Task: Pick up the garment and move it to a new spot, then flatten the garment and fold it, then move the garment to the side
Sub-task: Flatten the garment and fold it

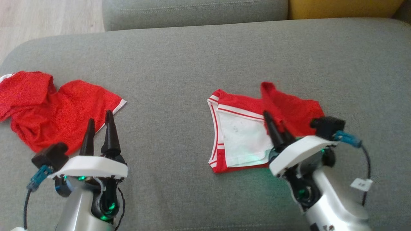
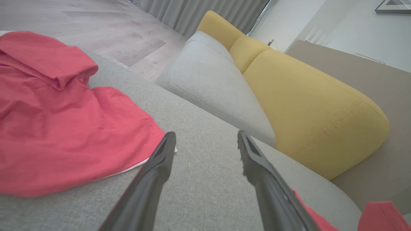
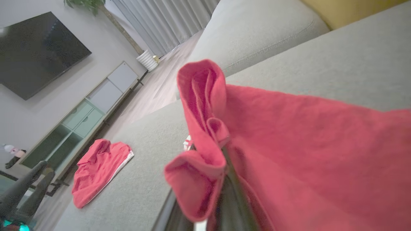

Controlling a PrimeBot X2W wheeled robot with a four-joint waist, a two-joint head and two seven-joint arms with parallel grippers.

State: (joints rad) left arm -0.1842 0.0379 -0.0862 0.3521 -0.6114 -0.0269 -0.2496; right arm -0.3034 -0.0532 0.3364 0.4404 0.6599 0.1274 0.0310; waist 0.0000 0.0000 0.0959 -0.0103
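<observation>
Right gripper is clenched on a raised red fold of the garment, which lies middle-right on the seat. The right wrist view shows that fold bunched over the fingers; the head view adds the white lining and striped hems. Left gripper is released, over the seat's left part, just beside the other garment. The left wrist view shows bare seat between its fingers.
</observation>
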